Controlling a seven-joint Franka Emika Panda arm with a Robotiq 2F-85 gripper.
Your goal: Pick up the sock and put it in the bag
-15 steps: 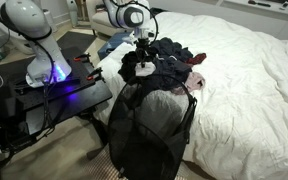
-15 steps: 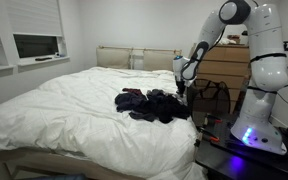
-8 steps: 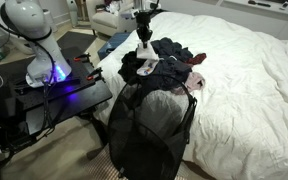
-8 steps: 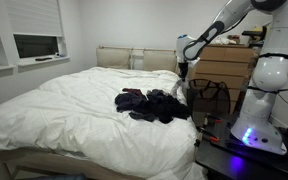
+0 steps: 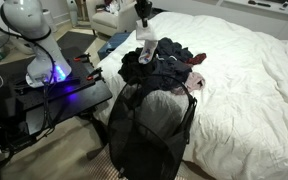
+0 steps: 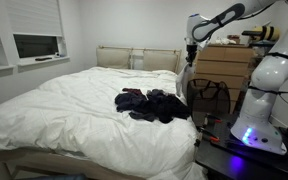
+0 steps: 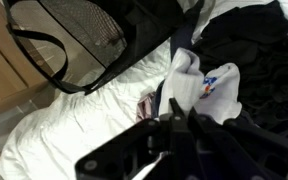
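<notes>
The hand [image 5: 143,29], clamped on the sock [image 5: 146,46], hangs high over the clothes pile. This looks like the carry step: next it should move over the bag [image 5: 124,132] rim, then let go.

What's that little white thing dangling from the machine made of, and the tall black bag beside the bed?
The sock, hanging limp from the pincer, looks like soft knit fabric, matte white: it droops and folds. The bag seems thin black mesh, perhaps nylon or polyester: the white bedding behind it shows through its wall, and the wrist view shows fine netting.
</notes>
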